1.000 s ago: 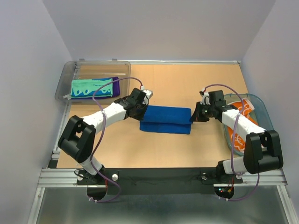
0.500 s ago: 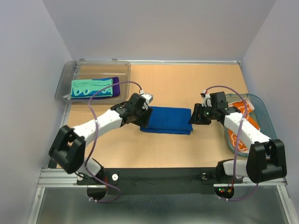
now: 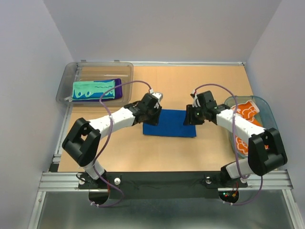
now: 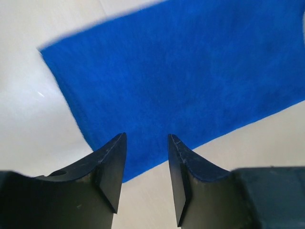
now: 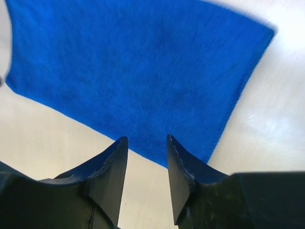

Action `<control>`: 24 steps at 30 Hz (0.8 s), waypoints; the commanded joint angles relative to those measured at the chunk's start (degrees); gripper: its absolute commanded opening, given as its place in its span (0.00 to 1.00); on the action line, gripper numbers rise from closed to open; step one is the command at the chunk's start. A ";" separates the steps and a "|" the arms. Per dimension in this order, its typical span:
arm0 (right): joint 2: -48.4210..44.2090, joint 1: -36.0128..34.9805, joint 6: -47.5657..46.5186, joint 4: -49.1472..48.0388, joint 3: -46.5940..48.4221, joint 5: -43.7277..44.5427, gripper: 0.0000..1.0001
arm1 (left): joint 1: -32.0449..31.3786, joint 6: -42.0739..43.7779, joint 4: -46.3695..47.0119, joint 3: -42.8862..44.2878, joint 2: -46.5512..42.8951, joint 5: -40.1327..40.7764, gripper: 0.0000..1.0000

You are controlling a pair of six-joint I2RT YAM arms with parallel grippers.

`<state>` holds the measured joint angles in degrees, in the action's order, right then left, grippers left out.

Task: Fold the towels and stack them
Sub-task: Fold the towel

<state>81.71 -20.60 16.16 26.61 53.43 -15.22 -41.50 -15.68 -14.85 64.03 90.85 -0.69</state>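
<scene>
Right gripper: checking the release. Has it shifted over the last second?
Yes. The right gripper moved left, away from the teal basket, further over the blue towel.

Beyond the left hand (image 4: 145, 138) and right hand (image 5: 147, 139) the desk (image 3: 190, 81) lies bare; plastic bin (image 3: 62, 90) and oval basket (image 3: 265, 106) stand farther outward.

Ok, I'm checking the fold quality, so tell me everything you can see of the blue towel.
The blue towel is plain royal blue, soft and fuzzy-looking, folded into a flat rectangle lying on the tan table near its middle. The left hand and the right hand hang open over its two short ends, gripping nothing.
</scene>
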 commanded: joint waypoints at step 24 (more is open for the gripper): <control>-6.03 5.49 1.61 -10.62 -8.80 12.80 0.49 | -9.92 -31.78 21.10 -22.55 -16.90 3.73 0.58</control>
<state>79.00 -14.90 24.23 15.46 39.05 -1.06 -51.35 -41.78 2.02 41.85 82.56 -0.73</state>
